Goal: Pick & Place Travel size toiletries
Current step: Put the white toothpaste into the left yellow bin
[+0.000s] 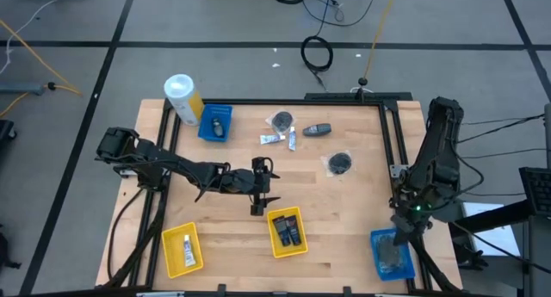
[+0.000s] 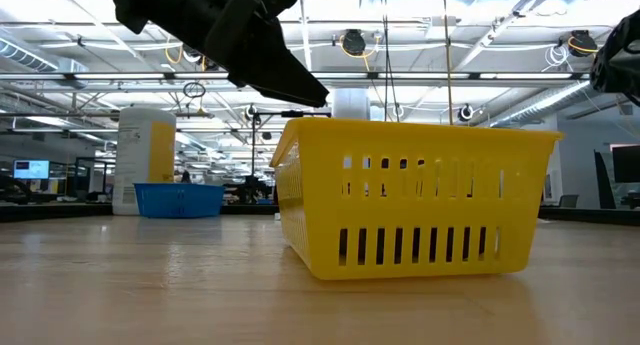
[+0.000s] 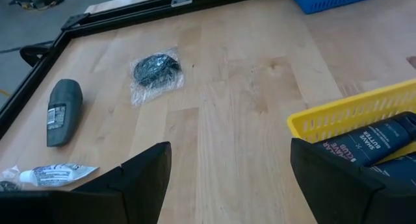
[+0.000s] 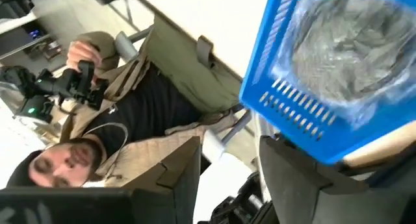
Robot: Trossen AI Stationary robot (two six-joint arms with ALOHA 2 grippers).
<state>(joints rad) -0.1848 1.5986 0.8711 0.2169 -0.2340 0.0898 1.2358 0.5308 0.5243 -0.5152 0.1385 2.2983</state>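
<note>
Wooden table (image 1: 344,219) (pale planks), concrete floor (image 1: 215,64)

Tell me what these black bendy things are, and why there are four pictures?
They are two robot arms at a wooden table. Each ends in a gripper with two jaws, like a pincer. Their job is sorting small toiletries into trays.

One picture looks down from above, one peeks across the tabletop, and two come from little cameras on the arms' wrists.

The left gripper is mid-table beside a yellow tray with dark bottles inside. Its jaws are open and hold nothing. The right gripper is over a blue tray at the table's corner, where a grey packet lies.

Waiting on the table: two more packets, a dark bottle and two white tubes.

The right wrist camera also sees a person beyond the table.
</note>
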